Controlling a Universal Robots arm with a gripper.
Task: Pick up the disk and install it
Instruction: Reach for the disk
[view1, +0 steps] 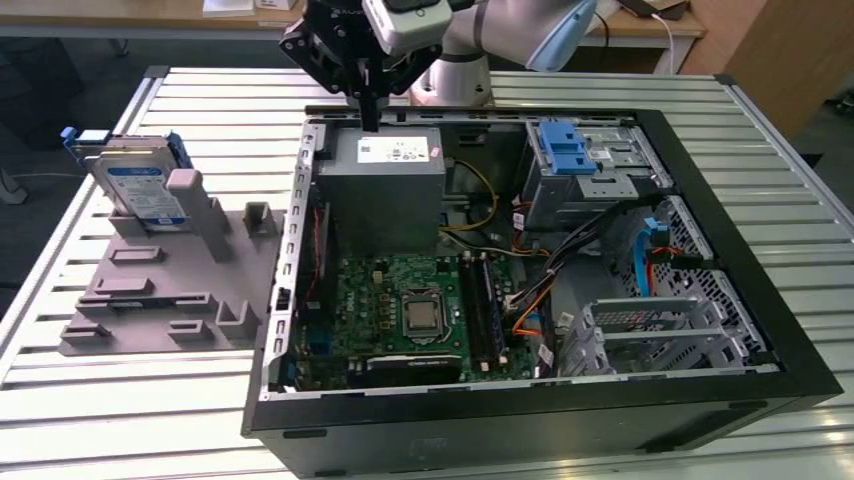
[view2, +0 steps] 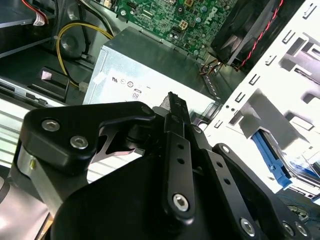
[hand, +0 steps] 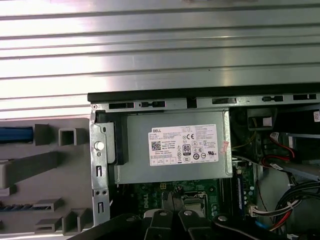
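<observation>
Tool (view1: 367, 125) near power supply (view1: 387, 195), disk (view1: 140, 190) upright in exterior view

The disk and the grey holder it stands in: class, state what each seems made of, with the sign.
The disk: likely metal, silvery edge, with glossy white-and-blue label and blue plastic-looking rails. The holder: probably plastic, matte uniform grey, no glints.

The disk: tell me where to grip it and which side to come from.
Take the disk by its free upper edge, pinching across the two flat faces, and come from above: it stands upright in the grey holder, lower part seated.
</observation>
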